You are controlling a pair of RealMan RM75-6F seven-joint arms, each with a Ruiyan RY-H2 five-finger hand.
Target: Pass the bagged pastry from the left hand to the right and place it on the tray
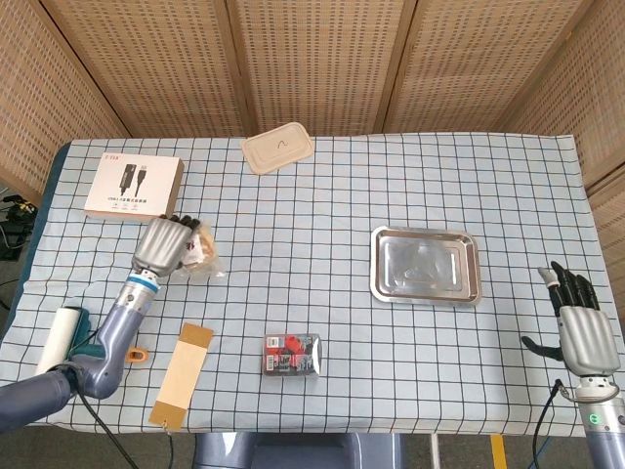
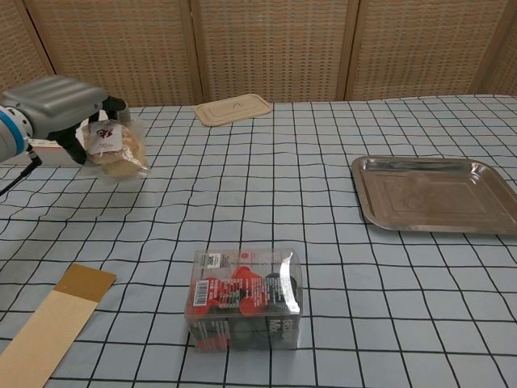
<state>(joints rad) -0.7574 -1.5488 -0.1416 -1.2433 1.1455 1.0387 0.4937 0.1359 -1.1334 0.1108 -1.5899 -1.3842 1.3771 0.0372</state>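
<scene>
The bagged pastry is in my left hand, lifted clear of the checked tablecloth on the left side of the table; in the chest view the clear bag hangs from my closed fingers with its white label facing the camera. My left hand grips the bag at its top, fingers curled round it. My right hand is at the near right corner, over the tablecloth, holding nothing, its dark fingers straight and apart and pointing up. It shows only in the head view. The metal tray lies flat on the right half of the table, well apart from both hands and from the pastry.

Far left lies a white cable box, just beyond my left hand. A tan lid sits at the far middle of the table. Near the front middle stands a clear plastic pack with red and dark contents, and to its left a long strip of brown cardboard lies flat. At the near left edge there is a white roll beside my left forearm
</scene>
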